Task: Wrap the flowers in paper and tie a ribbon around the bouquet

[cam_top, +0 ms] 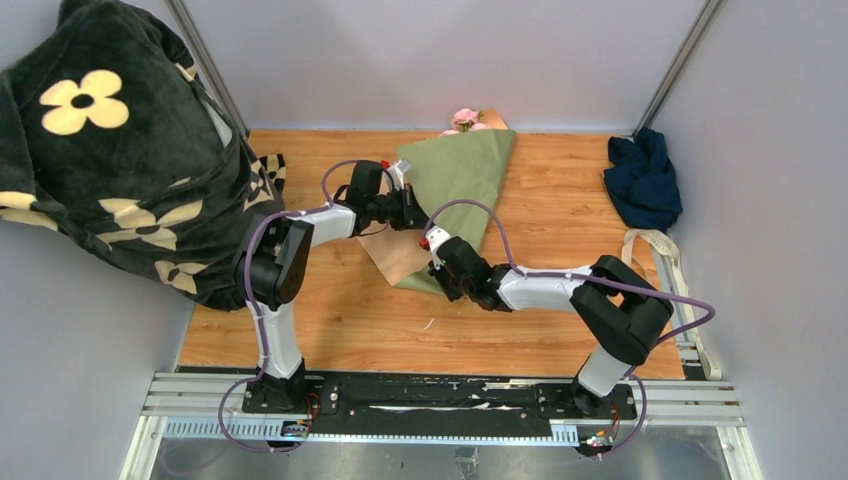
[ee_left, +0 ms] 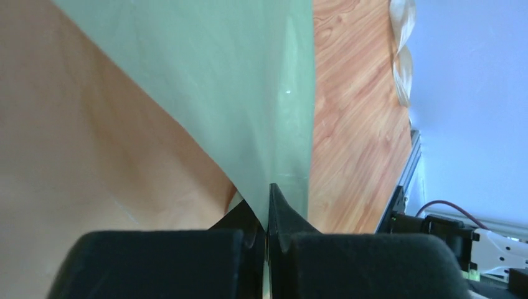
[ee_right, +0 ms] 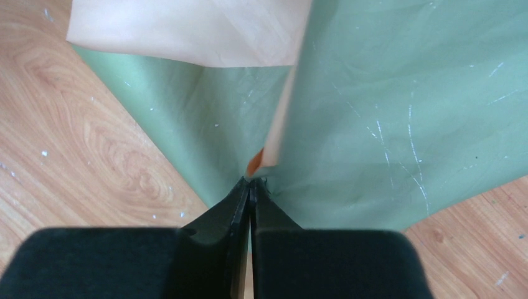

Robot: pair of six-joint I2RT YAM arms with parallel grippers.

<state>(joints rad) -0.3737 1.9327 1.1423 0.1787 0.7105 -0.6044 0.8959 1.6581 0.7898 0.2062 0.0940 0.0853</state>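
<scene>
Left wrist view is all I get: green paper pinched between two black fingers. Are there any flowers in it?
Observer: Yes. From above, pink flowers poke out of the paper at the far edge of the table.
Operator: What is the other arm doing?
Observer: The right gripper is shut on the paper as well, at its narrow near end.
Operator: Is that pale strip at my top right the ribbon?
Observer: It seems so. From above, the ribbon lies loose along the table's right edge, apart from the paper and not tied round anything.
</scene>
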